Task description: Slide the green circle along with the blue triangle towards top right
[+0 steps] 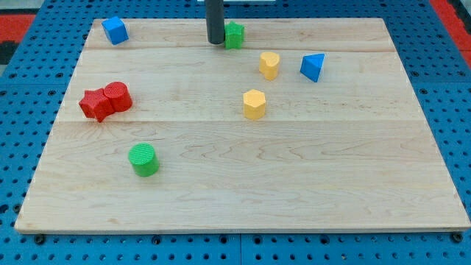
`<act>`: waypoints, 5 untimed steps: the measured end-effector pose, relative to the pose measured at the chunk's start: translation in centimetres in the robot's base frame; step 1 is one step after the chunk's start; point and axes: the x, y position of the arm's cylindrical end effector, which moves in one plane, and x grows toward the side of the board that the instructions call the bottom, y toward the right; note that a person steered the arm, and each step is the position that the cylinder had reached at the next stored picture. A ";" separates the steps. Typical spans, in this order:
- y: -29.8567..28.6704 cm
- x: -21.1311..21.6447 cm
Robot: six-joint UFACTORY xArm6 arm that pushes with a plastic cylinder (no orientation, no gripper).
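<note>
The green circle (pixel 143 159) lies at the view's lower left of the wooden board (pixel 331 177). The blue triangle (pixel 313 67) lies at the upper right. My tip (pixel 215 42) is near the view's top centre, right beside a second green block (pixel 234 34) on its left side. The tip is far from the green circle and well left of the blue triangle.
A blue cube (pixel 115 30) sits at the top left. A red star-like block (pixel 95 104) and a red circle (pixel 118 96) touch at the left. A yellow block (pixel 269 65) and a yellow hexagon (pixel 254 104) lie near the centre.
</note>
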 end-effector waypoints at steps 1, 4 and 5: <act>0.9 -0.6; 1.8 3.3; 1.9 7.7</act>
